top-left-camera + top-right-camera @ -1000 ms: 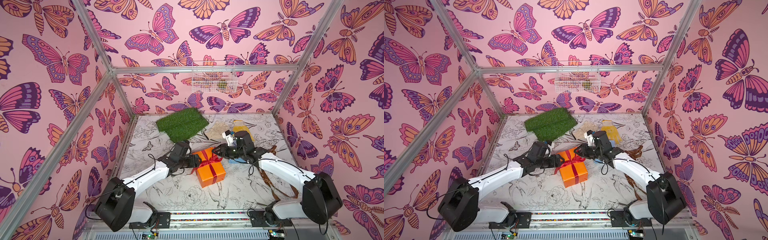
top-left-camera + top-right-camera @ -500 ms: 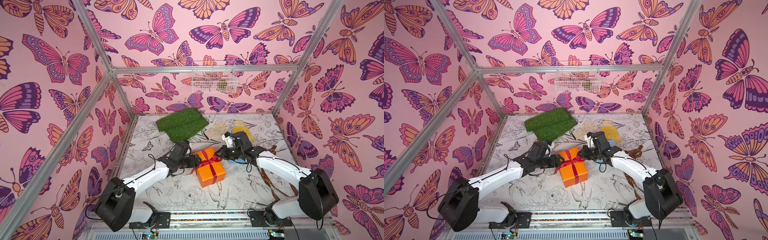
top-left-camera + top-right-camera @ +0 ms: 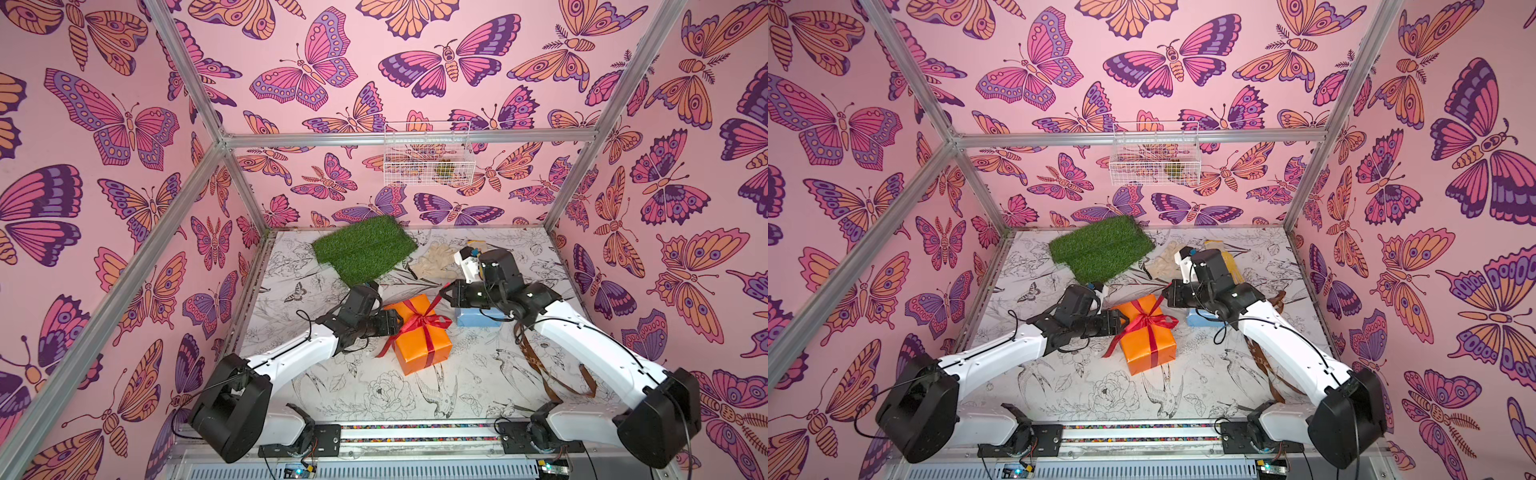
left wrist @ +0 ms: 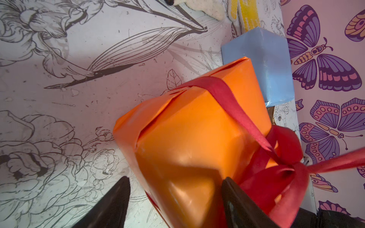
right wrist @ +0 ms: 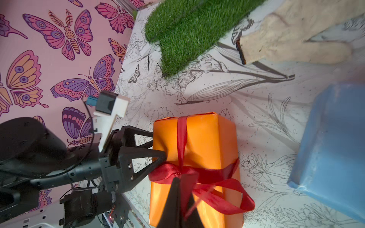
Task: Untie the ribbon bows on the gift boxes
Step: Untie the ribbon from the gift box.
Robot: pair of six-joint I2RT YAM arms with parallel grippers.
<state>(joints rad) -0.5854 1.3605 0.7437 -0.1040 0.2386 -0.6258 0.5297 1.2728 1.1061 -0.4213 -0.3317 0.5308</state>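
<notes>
The left fingers [image 4: 116, 205] stand wide apart around a corner at the left end of the large orange paper-wrapped gift box [image 3: 411, 355]. One finger lies against the side of the box, close to the bow. Whether the other one touches the box, I cannot tell. They grip nothing.

The box stands in the middle of the white table with black flower drawings [image 3: 374, 395]. The shiny red satin ribbon [image 3: 419, 324] is tied crosswise over it, and the bow on top has its loops intact. One tail of this ribbon rises straight and tight from the knot to the right fingers [image 5: 173, 207]. These are fully closed on the tail, above the far right corner of the box.

The small flat light blue gift box [image 3: 473, 318] lies to the right of the orange one. The brown satin ribbon [image 3: 536, 361] lies loose on the table under the right arm.

Compared with one second ago, the right fingers have closed and moved slightly away from the bow, so the tail is now stretched. The left fingers and both boxes are where they were.
</notes>
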